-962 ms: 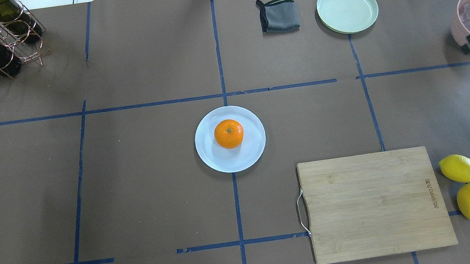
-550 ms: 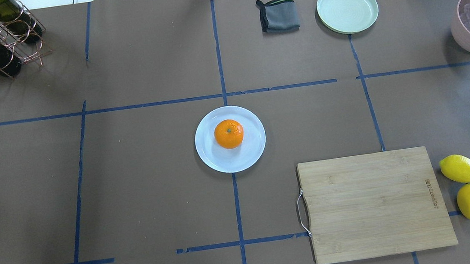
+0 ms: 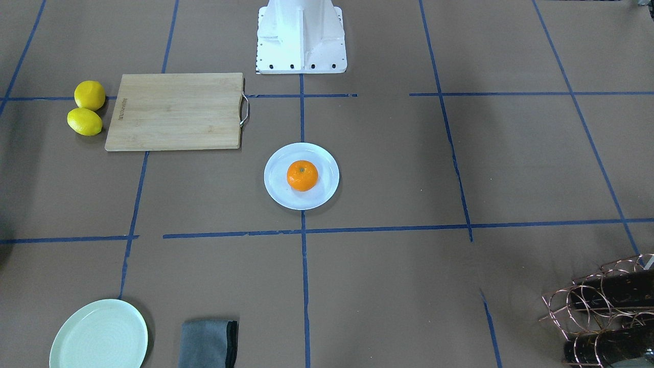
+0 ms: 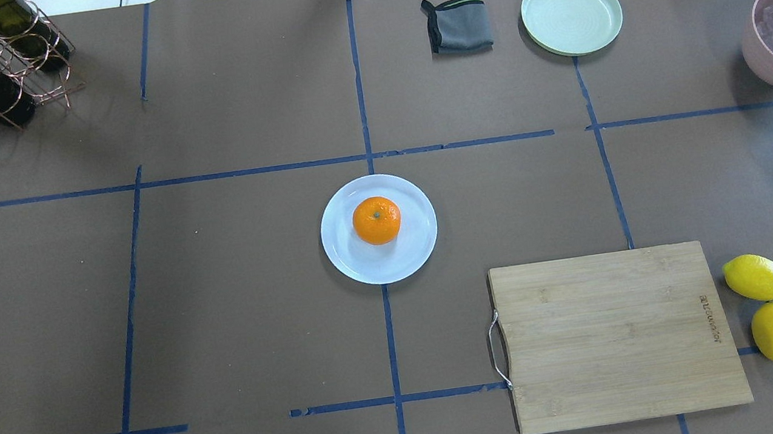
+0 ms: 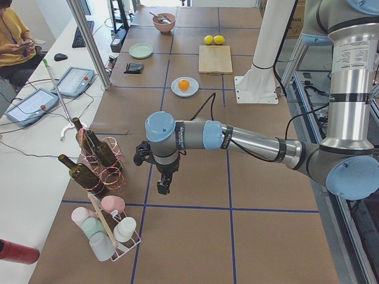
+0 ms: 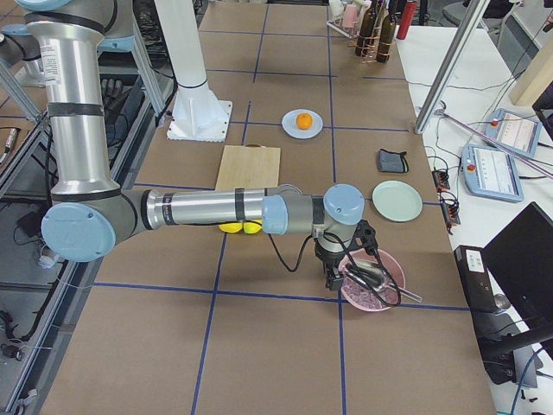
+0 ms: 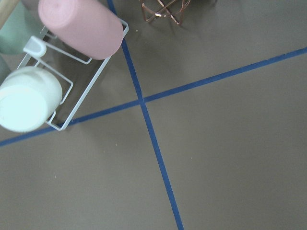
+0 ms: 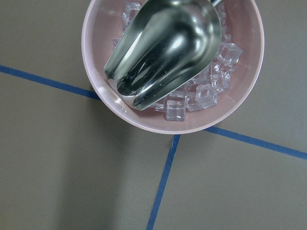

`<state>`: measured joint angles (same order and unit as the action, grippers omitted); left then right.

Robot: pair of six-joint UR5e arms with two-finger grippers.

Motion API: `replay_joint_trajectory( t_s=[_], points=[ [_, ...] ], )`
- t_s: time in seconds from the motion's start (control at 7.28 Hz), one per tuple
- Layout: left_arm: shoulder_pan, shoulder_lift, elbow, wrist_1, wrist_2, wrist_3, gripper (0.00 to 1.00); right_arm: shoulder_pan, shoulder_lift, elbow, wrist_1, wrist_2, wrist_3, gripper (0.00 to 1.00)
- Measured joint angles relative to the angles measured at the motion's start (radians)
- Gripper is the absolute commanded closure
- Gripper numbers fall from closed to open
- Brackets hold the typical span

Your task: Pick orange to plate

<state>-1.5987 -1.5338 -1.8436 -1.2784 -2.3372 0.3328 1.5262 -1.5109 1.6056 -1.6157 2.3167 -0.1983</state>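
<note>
The orange (image 4: 376,220) is lying at the middle of the plate (image 4: 348,255), untouched, so the task is being judged complete. Both arms, glimpsed at the overhead view's edges a second ago, are now being kept outside it (left gripper (image 5: 161,186) near the bottle rack (image 5: 98,157), right gripper (image 6: 333,278) beside the ice bowl (image 6: 363,303)). Whether the fingers are being held apart or together cannot be told from these side views.

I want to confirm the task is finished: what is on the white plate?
The orange sits on the plate, near its middle, stem dimple up. Nothing else is on it. The patch of plate beneath the orange is covered.
</note>
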Motion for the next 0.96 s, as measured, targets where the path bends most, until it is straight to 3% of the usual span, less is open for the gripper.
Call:
replay_joint_trajectory(
  t_s=[0.96],
  points=[
    [-0.003, 0.002, 0.021, 0.027, -0.048, 0.060, 0.00, -0.015, -0.008, 0.049, -0.028, 0.026, 0.122, 0.00]
  ],
)
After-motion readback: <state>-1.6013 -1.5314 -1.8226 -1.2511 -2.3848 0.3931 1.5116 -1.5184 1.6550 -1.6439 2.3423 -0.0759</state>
